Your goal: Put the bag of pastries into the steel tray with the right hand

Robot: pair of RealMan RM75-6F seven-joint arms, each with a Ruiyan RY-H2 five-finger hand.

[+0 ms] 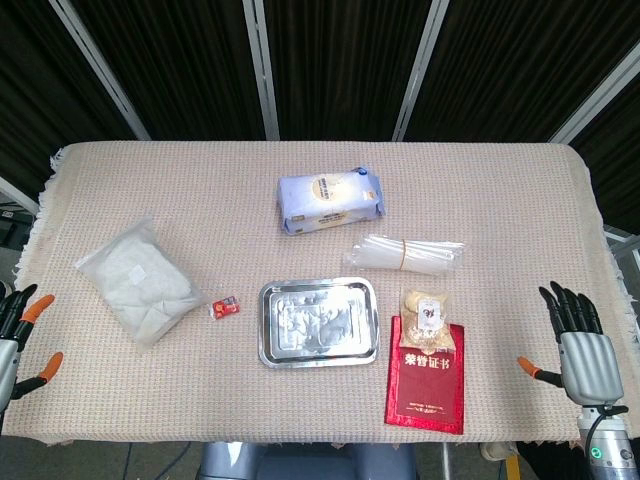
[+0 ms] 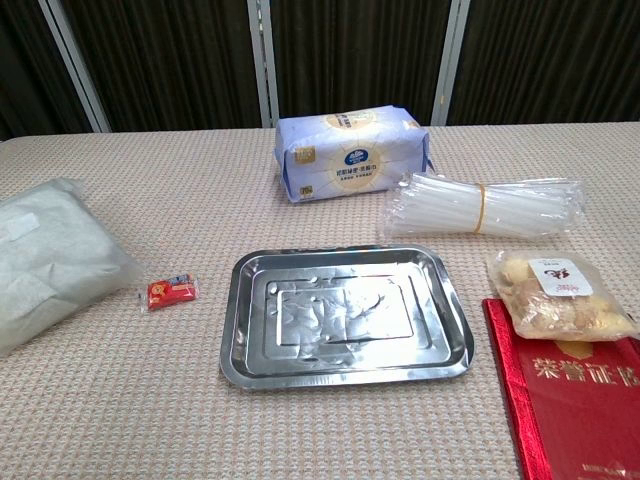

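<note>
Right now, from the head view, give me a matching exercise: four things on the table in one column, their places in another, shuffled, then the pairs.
Things:
1. steel tray
2. bag of pastries
3. red booklet
4. small red packet

Places:
A. just left of the tray
B. partly on the booklet's far end
C. near edge, right of the tray
D. centre, empty

Pairs: 1-D, 2-B, 3-C, 4-A
</note>
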